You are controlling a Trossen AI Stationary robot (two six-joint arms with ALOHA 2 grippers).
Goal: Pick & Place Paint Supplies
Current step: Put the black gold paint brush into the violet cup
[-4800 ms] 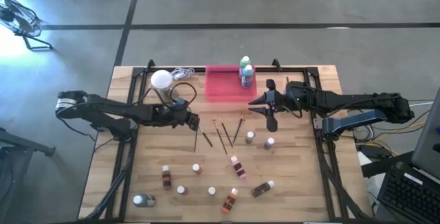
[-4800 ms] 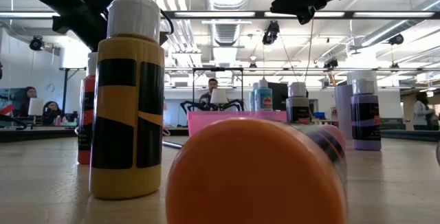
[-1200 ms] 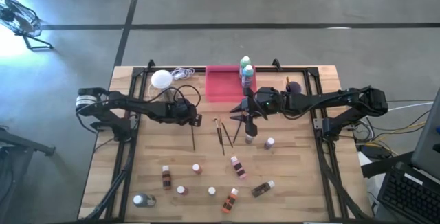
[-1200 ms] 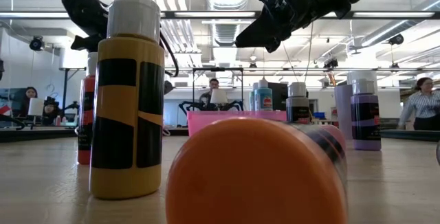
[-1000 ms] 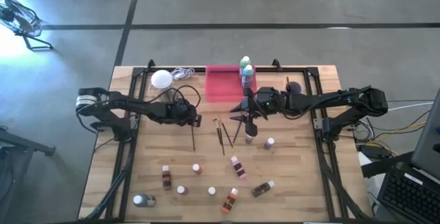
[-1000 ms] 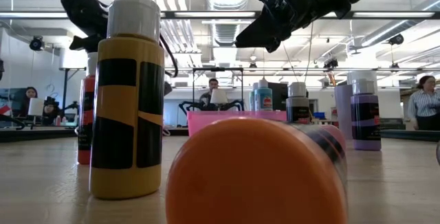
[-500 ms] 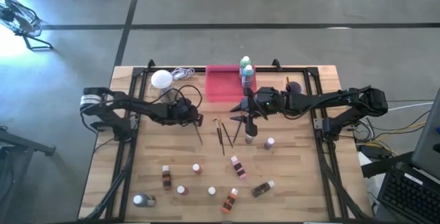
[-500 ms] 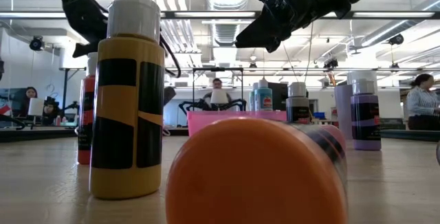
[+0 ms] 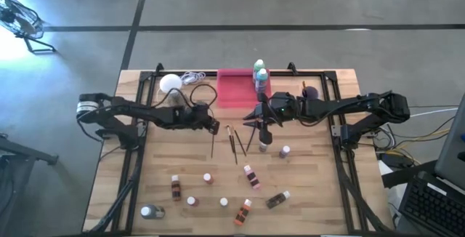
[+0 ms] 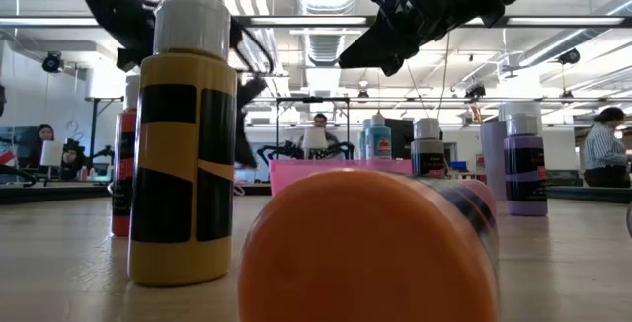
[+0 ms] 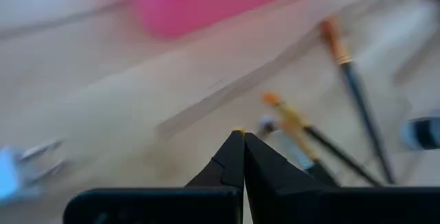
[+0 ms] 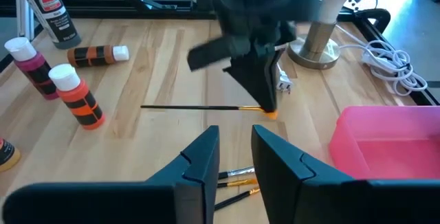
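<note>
Left gripper (image 9: 213, 126): fingers fully closed, pinching 1 paintbrush (image 12: 196, 107) by its orange end, lifted just off the desk (image 9: 312, 193) near the pink tray (image 9: 236, 95). Right gripper (image 9: 262, 125): fingers slightly apart, holding nothing, poised above 4 loose brushes (image 9: 237, 144). Risk: held by its very tip, the brush may pivot or slip during transfer; the 2 arms work close together and could collide.

Only the label on the dark bottle (image 12: 42, 7) in the right wrist view can be partly read, seemingly 'Apple'; the other bottle labels are too blurred.
</note>
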